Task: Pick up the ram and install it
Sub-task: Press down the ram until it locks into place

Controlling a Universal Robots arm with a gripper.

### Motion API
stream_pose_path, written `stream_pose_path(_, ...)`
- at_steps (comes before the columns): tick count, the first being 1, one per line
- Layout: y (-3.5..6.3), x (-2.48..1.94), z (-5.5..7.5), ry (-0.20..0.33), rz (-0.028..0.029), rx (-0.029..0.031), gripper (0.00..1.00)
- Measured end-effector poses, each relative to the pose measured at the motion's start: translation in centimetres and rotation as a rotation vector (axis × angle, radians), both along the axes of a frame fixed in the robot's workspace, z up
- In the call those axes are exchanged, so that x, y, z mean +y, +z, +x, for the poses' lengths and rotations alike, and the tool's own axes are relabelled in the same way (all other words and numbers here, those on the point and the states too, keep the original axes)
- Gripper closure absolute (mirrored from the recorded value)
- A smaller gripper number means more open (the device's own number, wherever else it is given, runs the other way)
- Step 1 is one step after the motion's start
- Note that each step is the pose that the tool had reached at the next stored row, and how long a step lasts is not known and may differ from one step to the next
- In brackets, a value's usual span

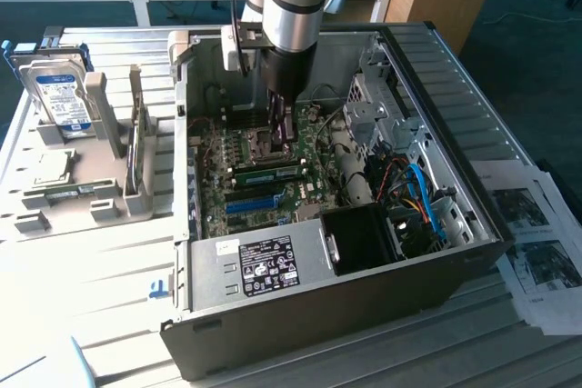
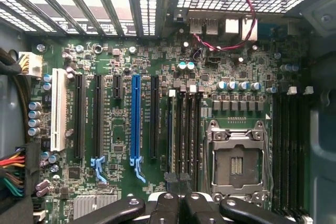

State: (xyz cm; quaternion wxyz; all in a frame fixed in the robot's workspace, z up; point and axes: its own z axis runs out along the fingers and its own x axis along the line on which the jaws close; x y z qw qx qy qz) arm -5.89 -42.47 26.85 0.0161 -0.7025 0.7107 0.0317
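Inspection finds the gripper (image 1: pixel 284 129) lowered inside the open computer case (image 1: pixel 455 179), directly above the motherboard (image 1: pixel 264 179) and beside the empty processor socket (image 2: pixel 234 158). Its jaws are closed tight together, with nothing visibly held between them. One ram (image 1: pixel 270 171) stick lies lengthwise in a slot on the motherboard, just below the gripper tip, apparently seated. Judgement: placement does not look done yet; whether the stick is fully latched cannot be confirmed.

Glossy green motherboard (image 2: pixel 157 129), metal case (image 1: pixel 300 265)
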Motion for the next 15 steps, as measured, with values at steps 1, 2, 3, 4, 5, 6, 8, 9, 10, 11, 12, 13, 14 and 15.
stream_pose_path(1,0.09,0.00,0.0,0.000,0.0002,-0.0001,0.90)
stream_pose_path(2,0.19,0.00,0.0,0.000,0.0001,-0.0001,0.90)
stream_pose_path(3,0.29,0.00,0.0,0.000,0.0001,-0.0001,0.90)
stream_pose_path(4,0.40,0.00,0.0,0.000,0.0000,0.0000,0.90)
stream_pose_path(5,0.52,0.00,0.0,0.000,0.0000,0.0000,0.90)
stream_pose_path(6,0.63,0.00,0.0,0.000,0.0000,0.0000,0.90)
stream_pose_path(8,0.89,0.01,0.0,0.000,0.0000,0.0000,0.90)
stream_pose_path(9,1.02,0.01,0.0,0.000,0.0001,-0.0001,0.90)
stream_pose_path(10,1.15,0.01,0.0,0.000,0.0001,-0.0001,0.90)
stream_pose_path(11,1.27,0.01,0.0,0.000,0.0001,-0.0001,0.90)
stream_pose_path(12,1.39,0.01,0.0,0.000,0.0001,-0.0001,0.90)
stream_pose_path(13,1.52,0.01,0.0,0.000,0.0001,-0.0001,0.90)
stream_pose_path(14,1.65,0.02,0.0,0.000,0.0001,-0.0001,0.90)
stream_pose_path(15,1.76,0.02,0.0,0.000,0.0001,0.0000,0.90)
